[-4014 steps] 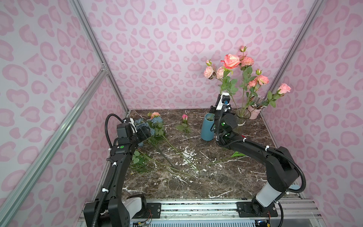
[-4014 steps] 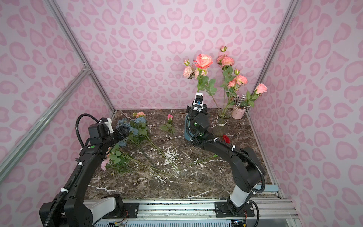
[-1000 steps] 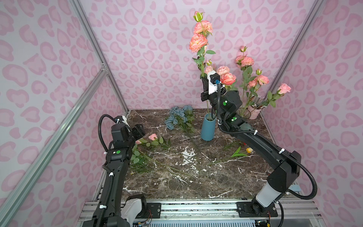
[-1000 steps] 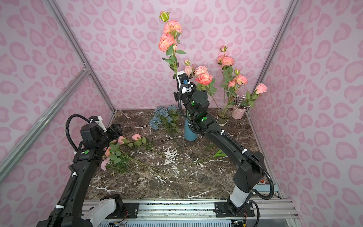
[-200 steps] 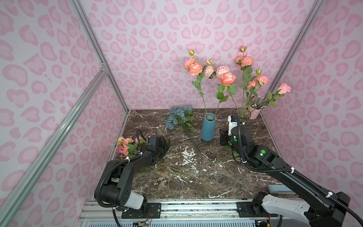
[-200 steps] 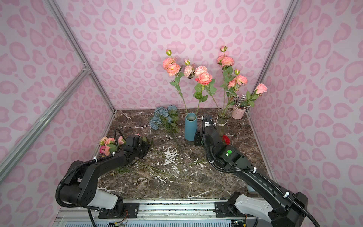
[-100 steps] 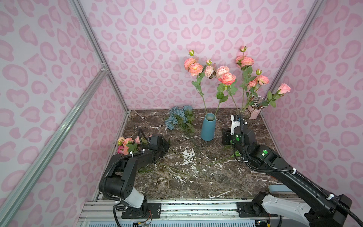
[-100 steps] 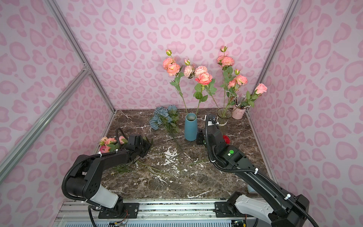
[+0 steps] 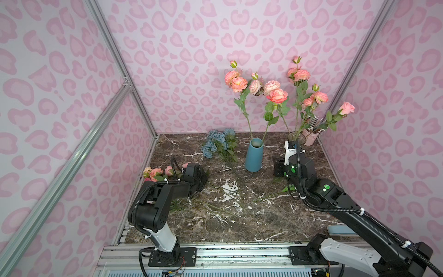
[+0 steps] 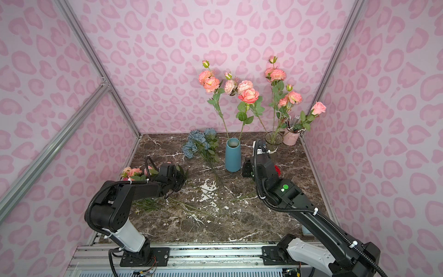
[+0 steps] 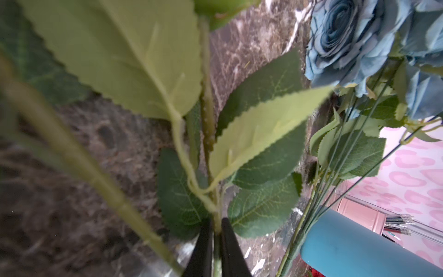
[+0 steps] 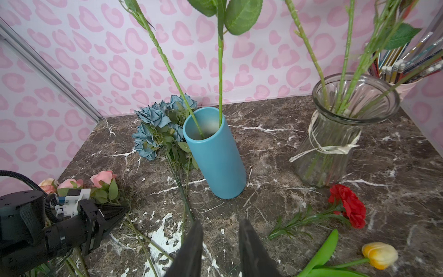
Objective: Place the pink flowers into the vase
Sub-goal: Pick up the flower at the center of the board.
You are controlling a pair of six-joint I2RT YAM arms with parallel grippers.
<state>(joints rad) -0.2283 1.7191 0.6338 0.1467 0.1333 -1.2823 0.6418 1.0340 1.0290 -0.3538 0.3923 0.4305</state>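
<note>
A loose bunch of pink flowers (image 9: 155, 172) (image 10: 130, 171) (image 12: 103, 178) lies on the marble at the left. My left gripper (image 11: 217, 230) (image 9: 203, 179) is low beside them, its jaws shut on one thin green leafy stem (image 11: 206, 115). The blue vase (image 9: 254, 157) (image 10: 233, 157) (image 12: 217, 156) stands upright at the back middle with two pink flower stems in it, their blooms (image 9: 238, 81) high above. My right gripper (image 12: 220, 231) (image 9: 278, 167) hovers just right of the vase, open, with nothing between its fingers.
A glass vase (image 12: 335, 139) (image 9: 296, 138) with more pink flowers and a pink pencil cup (image 9: 310, 137) stand at the back right. A dusty-blue bunch (image 9: 218, 142) lies left of the blue vase. A red bloom (image 12: 347, 206) and a yellow tulip (image 12: 380, 254) lie at the right.
The left gripper's jaws have closed on the stem. The right arm has moved down and toward the front, away from the blue vase.
</note>
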